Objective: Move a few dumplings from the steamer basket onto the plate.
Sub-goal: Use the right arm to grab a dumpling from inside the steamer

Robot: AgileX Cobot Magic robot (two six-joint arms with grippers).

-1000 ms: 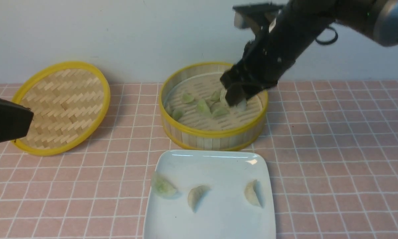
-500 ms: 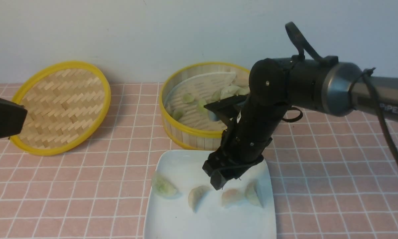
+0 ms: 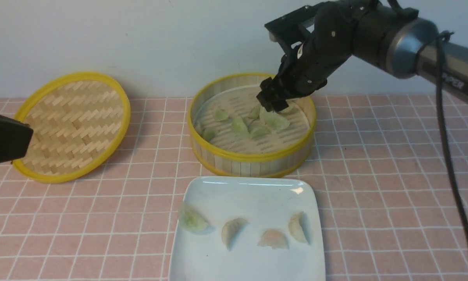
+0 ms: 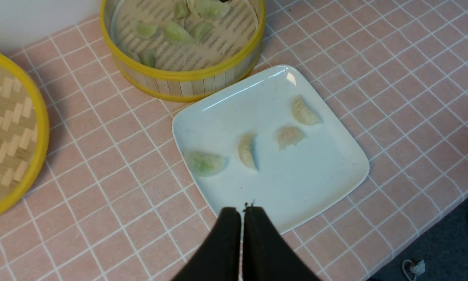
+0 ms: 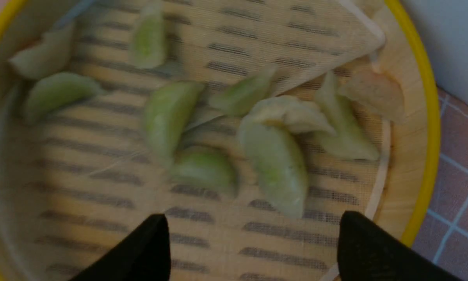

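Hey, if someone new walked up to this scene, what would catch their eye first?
Probably the black right end effector, hanging open over the bamboo steamer basket at the back. Next, the glossy white plate in front of the basket, with four dumplings spread on it. Then the woven lid with its bright yellow rim, on the left.

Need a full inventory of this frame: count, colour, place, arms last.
round bamboo steamer basket: 1, tan with yellow rims, behind the plate
crescent-shaped pleated dumplings in basket: at least nine, mostly pale green, some whitish or pinkish, on its slatted floor
glossy square plate: 1, white, in front of basket
crescent-shaped dumplings on plate: 4, one green-tinged, three whitish to pinkish-beige
flat woven bamboo lid: 1, tan, yellow rim, left of basket
right pincer: 1, black, open, over basket
left pincer: 1, black, shut
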